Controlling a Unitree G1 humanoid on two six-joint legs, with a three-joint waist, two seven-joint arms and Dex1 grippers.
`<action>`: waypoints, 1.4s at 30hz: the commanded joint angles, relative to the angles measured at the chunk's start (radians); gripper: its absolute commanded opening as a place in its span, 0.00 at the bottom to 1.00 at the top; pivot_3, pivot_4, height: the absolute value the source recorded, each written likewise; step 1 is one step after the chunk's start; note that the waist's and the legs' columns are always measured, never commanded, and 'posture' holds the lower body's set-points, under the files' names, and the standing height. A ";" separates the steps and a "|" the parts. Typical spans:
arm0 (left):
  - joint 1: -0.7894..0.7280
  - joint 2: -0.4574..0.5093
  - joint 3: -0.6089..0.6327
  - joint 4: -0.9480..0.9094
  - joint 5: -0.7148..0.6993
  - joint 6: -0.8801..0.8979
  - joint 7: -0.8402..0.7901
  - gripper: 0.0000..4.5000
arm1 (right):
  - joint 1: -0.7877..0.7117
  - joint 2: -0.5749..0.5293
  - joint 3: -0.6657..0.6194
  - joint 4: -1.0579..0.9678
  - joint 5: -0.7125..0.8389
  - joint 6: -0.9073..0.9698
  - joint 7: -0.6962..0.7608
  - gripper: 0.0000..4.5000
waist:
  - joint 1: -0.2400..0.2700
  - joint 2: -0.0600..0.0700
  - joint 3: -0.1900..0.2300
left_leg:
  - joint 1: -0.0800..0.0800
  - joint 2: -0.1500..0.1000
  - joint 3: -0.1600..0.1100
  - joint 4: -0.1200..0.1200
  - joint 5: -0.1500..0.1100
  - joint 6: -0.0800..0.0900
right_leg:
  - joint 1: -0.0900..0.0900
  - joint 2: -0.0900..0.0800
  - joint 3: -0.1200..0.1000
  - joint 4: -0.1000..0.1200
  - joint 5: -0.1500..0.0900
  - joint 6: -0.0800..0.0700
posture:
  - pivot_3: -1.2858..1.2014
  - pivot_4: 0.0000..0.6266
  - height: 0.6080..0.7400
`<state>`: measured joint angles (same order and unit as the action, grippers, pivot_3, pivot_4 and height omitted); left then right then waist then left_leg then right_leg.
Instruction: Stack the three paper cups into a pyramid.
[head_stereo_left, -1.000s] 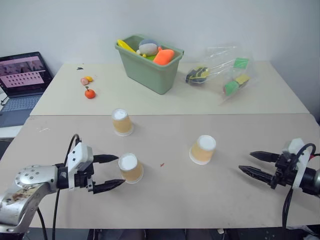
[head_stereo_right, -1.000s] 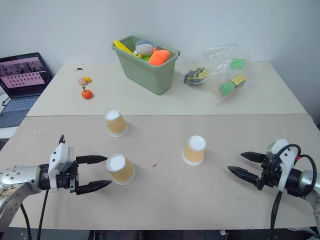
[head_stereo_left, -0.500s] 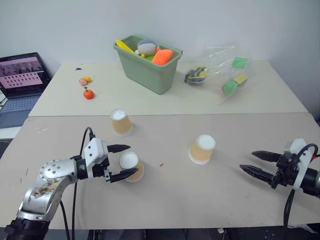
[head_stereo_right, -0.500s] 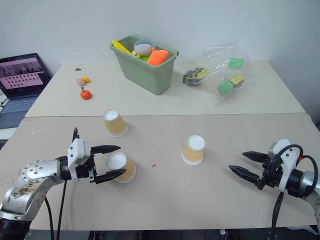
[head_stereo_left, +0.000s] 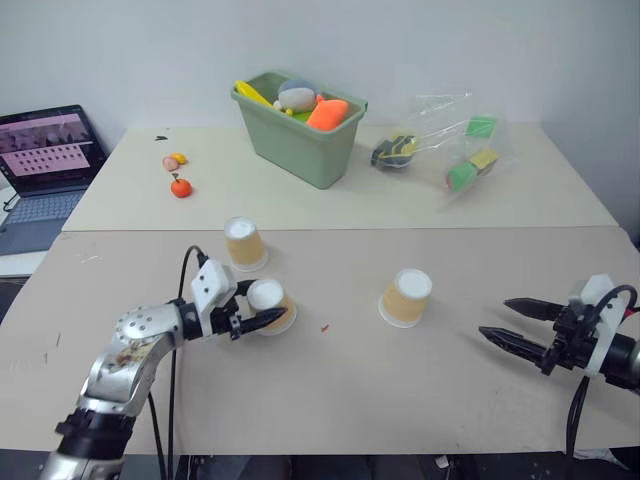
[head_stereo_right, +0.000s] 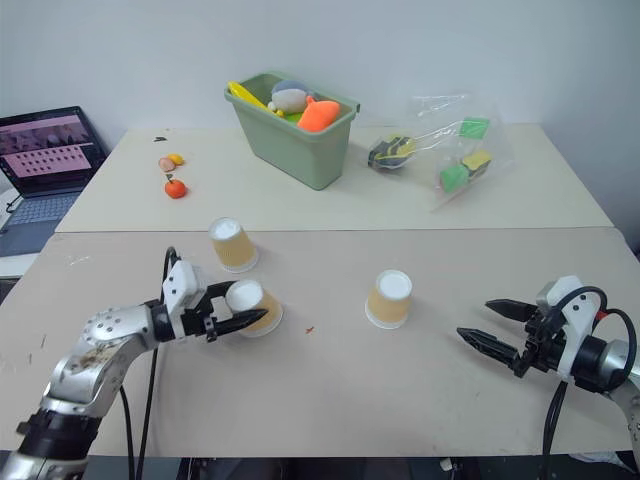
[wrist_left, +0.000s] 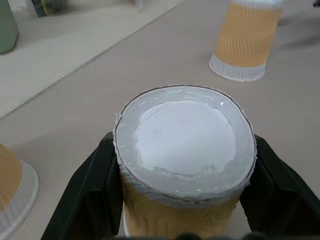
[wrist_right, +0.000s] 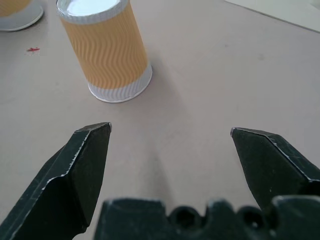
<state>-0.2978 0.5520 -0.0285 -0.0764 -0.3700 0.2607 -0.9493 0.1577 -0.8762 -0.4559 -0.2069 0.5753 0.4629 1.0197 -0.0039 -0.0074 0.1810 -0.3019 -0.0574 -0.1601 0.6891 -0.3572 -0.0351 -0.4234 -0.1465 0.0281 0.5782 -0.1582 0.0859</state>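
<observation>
The left gripper (head_stereo_left: 255, 309) is clamped on one small tapered paper cup with tan-orange ribbed sides and a white round base (head_stereo_left: 270, 305); this cup stands upside down on the beige table (head_stereo_left: 330, 400), and in the left wrist view its white base (wrist_left: 185, 140) sits squarely between the two black fingers (wrist_left: 90, 192), which press against its sides. A second identical tan-orange paper cup (head_stereo_left: 243, 244) stands inverted just beyond that gripper, near the held cup but apart from it. The third tan-orange paper cup (head_stereo_left: 405, 298) stands inverted between the two grippers, well apart from the left one and nearer the right. The right gripper (head_stereo_left: 512, 325) hovers over the table with its two black fingers spread wide and nothing between them; in the right wrist view the third cup (wrist_right: 107, 55) stands ahead of the fingertips, off toward one finger and clear of both. Farther from both grippers, across a seam in the tabletop, a green rectangular plastic bin (head_stereo_left: 295, 140) holds soft toy items: a yellow piece, a grey and blue rounded one, and an orange one (head_stereo_left: 328, 112). To the side of the bin nearer the right gripper lies a clear plastic bag (head_stereo_left: 450, 150) with green and yellow pieces and a dark item inside.
</observation>
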 joint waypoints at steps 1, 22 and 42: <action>-0.121 -0.072 -0.045 0.063 0.023 -0.030 0.015 0.58 | -0.017 0.003 -0.021 -0.020 0.019 0.002 -0.006 1.00 | 0.001 0.000 0.000 | -0.001 0.000 0.000 0.002 0.000 0.000 | 0.000 0.000 0.000 0.000 0.000 0.000 | 0.52 0.24 1.00; -0.195 -0.160 -0.174 0.182 0.046 0.002 -0.142 0.79 | 0.049 0.032 -0.060 -0.068 0.022 0.002 -0.037 1.00 | -0.008 0.000 0.000 | -0.001 -0.003 0.001 0.006 0.000 0.001 | 0.001 0.000 0.005 0.000 0.003 0.004 | 0.52 0.24 1.00; -0.067 -0.130 0.077 -0.221 -0.047 0.150 0.176 1.00 | -0.007 0.012 -0.016 -0.025 0.013 0.009 -0.006 1.00 | -0.009 0.000 0.000 | -0.001 -0.002 0.001 0.006 0.000 0.000 | 0.000 0.000 0.006 0.000 0.003 0.004 | 0.52 0.24 1.00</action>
<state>-0.3829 0.4042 -0.0039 -0.2240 -0.3805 0.3776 -0.8153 0.1610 -0.8495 -0.4489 -0.2238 0.5742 0.4691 1.0033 -0.0132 -0.0076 0.1807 -0.3025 -0.0597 -0.1588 0.6953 -0.3572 -0.0348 -0.4233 -0.1461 0.0342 0.5779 -0.1552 0.0899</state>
